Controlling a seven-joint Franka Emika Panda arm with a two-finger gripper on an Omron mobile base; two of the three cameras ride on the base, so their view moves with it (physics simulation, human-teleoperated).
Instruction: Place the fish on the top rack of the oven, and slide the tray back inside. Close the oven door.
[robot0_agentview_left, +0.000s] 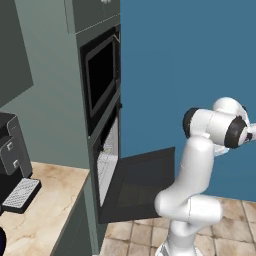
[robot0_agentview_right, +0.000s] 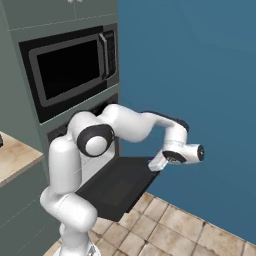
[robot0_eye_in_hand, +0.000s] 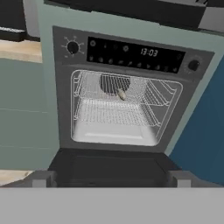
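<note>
1. In your hand view, the oven door (robot0_eye_in_hand: 114, 168) lies open and flat across the lower centre of the frame.
2. The fish (robot0_eye_in_hand: 121, 94) rests on the top rack (robot0_eye_in_hand: 111, 92), in the upper middle of the cavity, inside the oven (robot0_eye_in_hand: 65, 109).
3. Your hand (robot0_agentview_right: 156, 164) hangs at the centre right of the right base view, just beside the door's outer edge. Its jaws stand wide apart and hold nothing.
4. A microwave (robot0_agentview_right: 67, 70) sits above the oven.
</note>
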